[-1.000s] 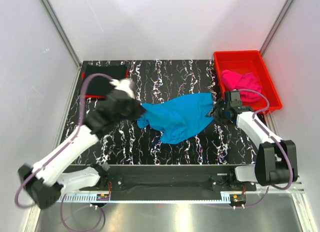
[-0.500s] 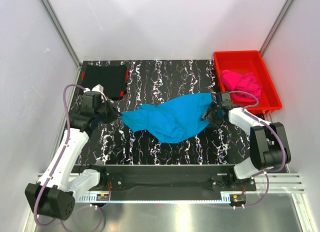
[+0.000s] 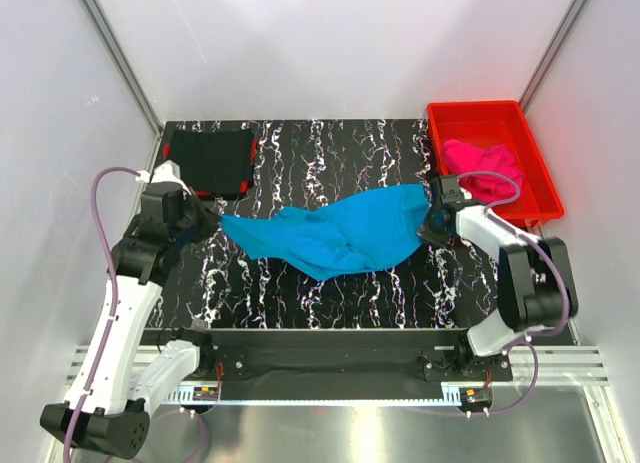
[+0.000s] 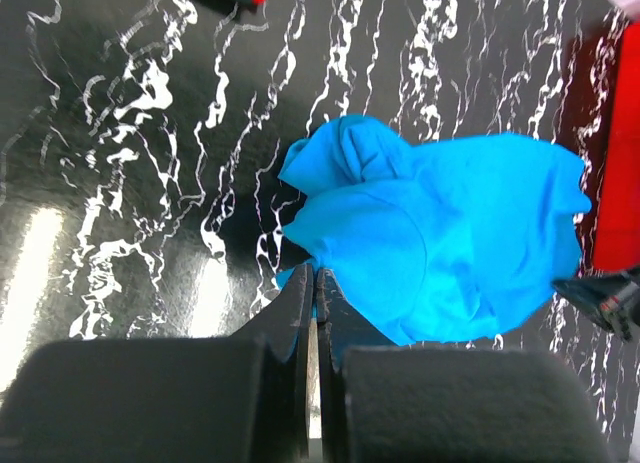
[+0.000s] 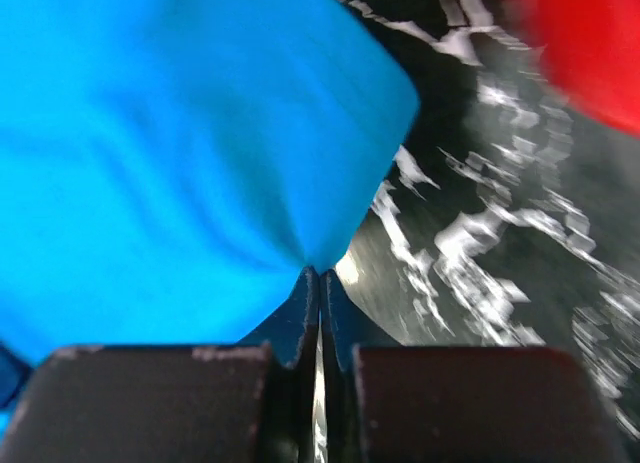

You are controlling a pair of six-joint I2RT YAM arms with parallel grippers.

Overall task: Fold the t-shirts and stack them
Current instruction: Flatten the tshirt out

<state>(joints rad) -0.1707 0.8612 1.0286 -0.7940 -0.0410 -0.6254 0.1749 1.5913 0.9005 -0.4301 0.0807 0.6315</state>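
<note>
Left gripper (image 4: 315, 283) and right gripper (image 5: 320, 283) each clamp an opposite end of the turquoise t-shirt (image 3: 330, 238), stretched between them over the tabletop (image 3: 330, 153).

a turquoise t-shirt (image 3: 325, 235) stretches across mid-frame over the marbled black counter (image 3: 340, 143), its left tip gripped at the left hand (image 3: 207, 223), its right edge at the right hand (image 3: 428, 226). a folded black t-shirt (image 3: 208, 158) lies upper left; a pink t-shirt (image 3: 482, 168) sits in the red bin (image 3: 475, 111) upper right.
</note>
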